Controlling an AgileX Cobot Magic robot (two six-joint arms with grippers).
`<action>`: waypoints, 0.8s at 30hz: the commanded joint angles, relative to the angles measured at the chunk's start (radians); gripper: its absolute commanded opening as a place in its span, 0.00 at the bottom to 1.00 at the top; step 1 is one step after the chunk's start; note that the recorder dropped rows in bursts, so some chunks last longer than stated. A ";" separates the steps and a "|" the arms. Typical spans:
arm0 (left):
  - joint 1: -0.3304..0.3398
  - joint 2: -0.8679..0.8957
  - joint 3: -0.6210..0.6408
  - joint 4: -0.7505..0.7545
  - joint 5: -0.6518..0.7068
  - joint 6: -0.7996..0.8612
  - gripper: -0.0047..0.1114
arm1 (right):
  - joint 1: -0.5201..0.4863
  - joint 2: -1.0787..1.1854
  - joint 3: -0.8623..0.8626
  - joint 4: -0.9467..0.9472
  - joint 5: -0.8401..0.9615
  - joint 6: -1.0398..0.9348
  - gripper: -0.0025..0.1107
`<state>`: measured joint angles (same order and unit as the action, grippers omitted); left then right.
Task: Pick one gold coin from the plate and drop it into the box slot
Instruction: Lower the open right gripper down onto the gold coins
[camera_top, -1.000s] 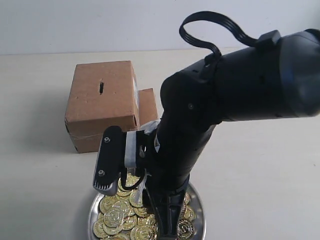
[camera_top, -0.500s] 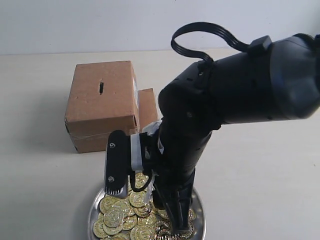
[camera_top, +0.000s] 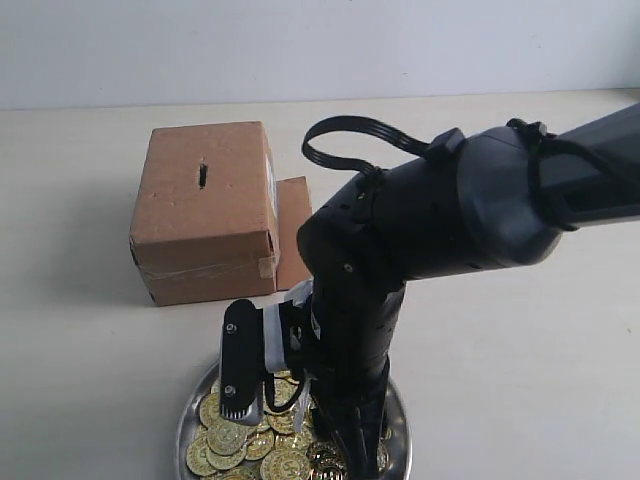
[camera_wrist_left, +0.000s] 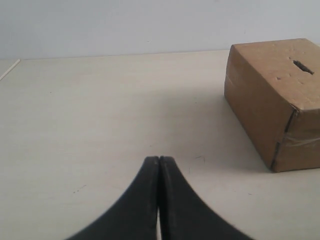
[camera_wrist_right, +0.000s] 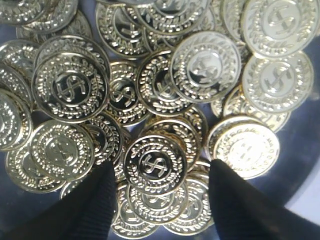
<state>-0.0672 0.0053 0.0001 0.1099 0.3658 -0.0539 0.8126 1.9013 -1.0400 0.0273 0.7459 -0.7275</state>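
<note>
The right gripper (camera_wrist_right: 161, 169) sits low over the plate (camera_top: 186, 428), jaws spread wide either side of one gold coin (camera_wrist_right: 155, 165) in the pile. The left gripper (camera_wrist_left: 159, 161), jaws pressed together and empty, is held up away from the box (camera_top: 205, 215), slot (camera_top: 202, 175) on top

Coins (camera_wrist_right: 155, 165): you're looking at gold-coloured metal, glossy, with raised embossing.
Plate (camera_wrist_right: 301, 155): polished silver metal, mirror-bright where you see it bare.
Box (camera_top: 205, 215): matt brown cardboard; clear tape (camera_wrist_left: 301, 136) shines on it.
Tabletop (camera_wrist_left: 100, 110): pale, smooth, matt.
Right hand (camera_wrist_right: 161, 172): your fingers look matt black, faintly grainy.
</note>
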 joint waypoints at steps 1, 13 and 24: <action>-0.005 -0.005 0.000 0.002 -0.006 0.003 0.04 | 0.002 0.009 -0.006 -0.010 -0.018 -0.010 0.50; -0.005 -0.005 0.000 0.002 -0.006 0.003 0.04 | 0.002 0.014 -0.006 -0.027 -0.010 -0.008 0.45; -0.005 -0.005 0.000 0.002 -0.006 0.003 0.04 | 0.002 0.020 -0.006 -0.027 -0.014 -0.010 0.45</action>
<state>-0.0672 0.0053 0.0001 0.1099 0.3658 -0.0539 0.8126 1.9178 -1.0400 0.0000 0.7437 -0.7293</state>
